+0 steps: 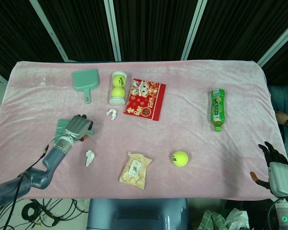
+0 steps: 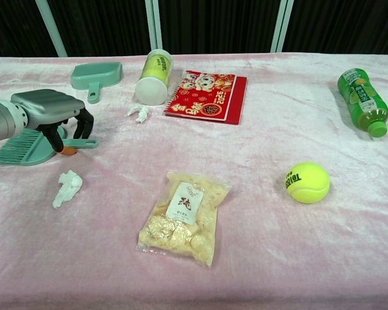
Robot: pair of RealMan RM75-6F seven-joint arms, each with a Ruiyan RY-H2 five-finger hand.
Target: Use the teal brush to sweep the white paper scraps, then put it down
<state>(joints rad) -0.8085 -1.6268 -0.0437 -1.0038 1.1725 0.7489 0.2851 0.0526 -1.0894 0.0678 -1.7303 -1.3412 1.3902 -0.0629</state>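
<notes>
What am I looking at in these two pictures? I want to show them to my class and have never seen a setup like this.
It is a robot with two arms ending in mechanical hands, at a table with a pink cloth. One picture looks down from its head, the other forward from its chest. The left hand has its fingers curled over the teal brush, which lies flat on the cloth; whether it grips it yet is unclear. The right hand rests at the table's edge, holding nothing. Also there: two paper scraps, a dustpan, a tube of tennis balls, a red calendar, a green bottle, a loose tennis ball and a snack bag.
</notes>
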